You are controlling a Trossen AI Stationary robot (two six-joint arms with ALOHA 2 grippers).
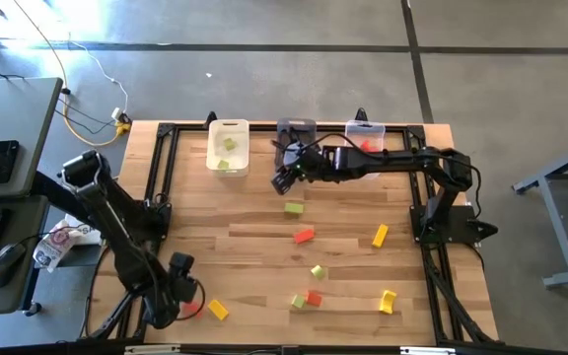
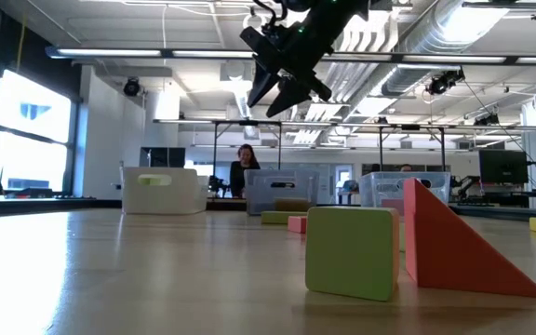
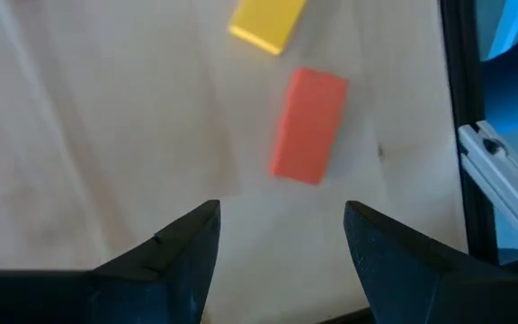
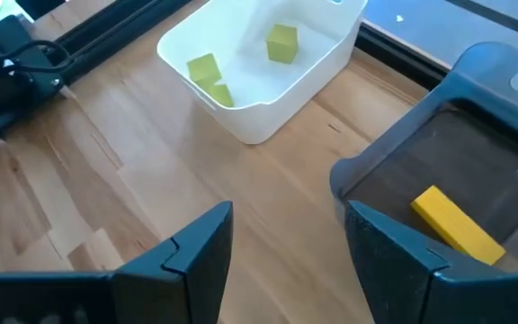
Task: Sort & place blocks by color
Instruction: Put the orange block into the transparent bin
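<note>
Small red, yellow and green blocks lie scattered on the wooden table [image 1: 264, 247]. My left gripper [image 3: 281, 236] hangs open near the table's front left corner, pointing down just above a red block [image 3: 308, 126] with a yellow block [image 3: 268, 20] beyond it; neither is touched. My right gripper [image 4: 286, 243] is open and empty, held high over the far middle of the table, in front of the white bin [image 4: 259, 63] and the dark grey bin [image 4: 457, 180]. Green blocks [image 4: 281, 43] lie in the white bin, and a yellow block [image 4: 457, 225] lies in the grey one.
A clear bin [image 1: 365, 138] with a red block stands right of the grey bin at the far edge. Loose blocks lie mid-table: green [image 1: 294, 208], red [image 1: 304, 235], yellow [image 1: 380, 235], a red wedge [image 2: 454, 247]. A black frame [image 1: 166, 177] edges the table. A person is far behind.
</note>
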